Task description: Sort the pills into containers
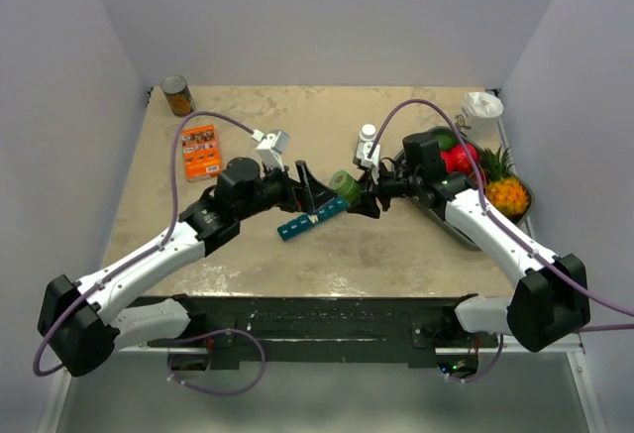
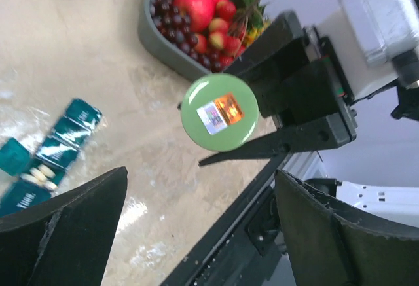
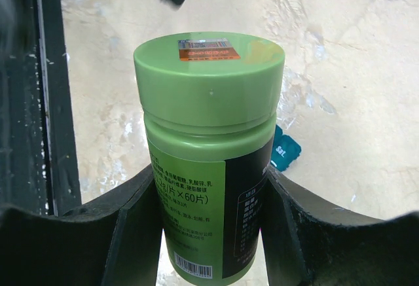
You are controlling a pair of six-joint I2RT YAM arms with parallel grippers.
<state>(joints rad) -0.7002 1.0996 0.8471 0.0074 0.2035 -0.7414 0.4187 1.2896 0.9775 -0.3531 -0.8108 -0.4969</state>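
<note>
A green pill bottle (image 3: 209,135) with its green lid (image 2: 220,112) on hangs above the table, with my right gripper (image 3: 209,227) shut on its body. In the top view the bottle (image 1: 345,186) lies sideways in that gripper (image 1: 359,195). My left gripper (image 2: 200,233) faces the lid from a short way off, wide open and apart from it, its fingers (image 2: 72,230) empty. The teal containers strip (image 1: 311,220) lies on the table just below both grippers. One of its compartments stands open with white pills (image 2: 39,174) in it; the strip (image 2: 55,148) sits in the middle.
A grey fruit tray (image 1: 459,227) stands at the right beside my right arm. A small white-capped bottle (image 1: 368,142) is behind the grippers. An orange box (image 1: 201,151) and a can (image 1: 177,96) are at the back left, a white container (image 1: 482,110) at the back right.
</note>
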